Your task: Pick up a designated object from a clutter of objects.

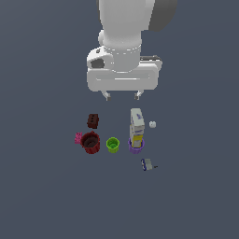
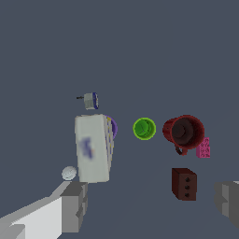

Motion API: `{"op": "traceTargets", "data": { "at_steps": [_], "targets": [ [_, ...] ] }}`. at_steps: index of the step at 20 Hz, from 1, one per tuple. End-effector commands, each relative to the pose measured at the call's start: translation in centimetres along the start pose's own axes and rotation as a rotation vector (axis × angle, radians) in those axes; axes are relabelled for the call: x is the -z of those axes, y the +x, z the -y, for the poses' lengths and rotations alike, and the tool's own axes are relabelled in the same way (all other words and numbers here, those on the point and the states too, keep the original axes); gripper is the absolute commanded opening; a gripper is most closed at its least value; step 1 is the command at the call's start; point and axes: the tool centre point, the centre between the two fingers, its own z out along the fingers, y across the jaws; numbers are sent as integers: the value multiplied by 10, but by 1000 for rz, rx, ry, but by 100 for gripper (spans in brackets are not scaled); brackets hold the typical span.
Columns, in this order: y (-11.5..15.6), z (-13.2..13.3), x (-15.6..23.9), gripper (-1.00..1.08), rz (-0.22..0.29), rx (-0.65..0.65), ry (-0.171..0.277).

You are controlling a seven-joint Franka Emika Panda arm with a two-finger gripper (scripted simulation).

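The claw [image 1: 122, 95] hangs above the tabletop [image 1: 46, 186] with its two fingers spread wide apart and nothing between them. In the wrist view both fingers [image 2: 74, 205] show at the edges of the picture, with open grey surface between them.

The brown block [image 1: 93, 121] lies below the claw and a little toward the exterior view's left, on the side of the claw's left-hand finger in that view. It sits on the tabletop by itself, touching nothing. In the wrist view the brown block [image 2: 184, 184] shows a row of small dark holes on one face and lies nearer one finger than the other.

Just beyond the block, farther from the claw, stands the dark red mug [image 1: 90, 142], with a pink piece [image 1: 78, 138] touching or just beside it. Next to the mug is the green cup [image 1: 112, 144], standing apart from it. The white and yellow carton [image 1: 137, 127] is under the claw's other finger, and leans on the purple cup [image 1: 136, 145]. A tiny white ball [image 1: 152, 124] lies just beside the carton. A small blue-grey item [image 1: 147, 164] lies farthest from the claw, past the purple cup.
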Motion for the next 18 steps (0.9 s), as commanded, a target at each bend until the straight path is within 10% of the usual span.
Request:
{"op": "traceTargets", "data": {
  "at_steps": [1,18],
  "targets": [
    [0,0,0,100,0,0,0],
    [-5,-30,-10,100,18,-16,-22]
  ]
}}
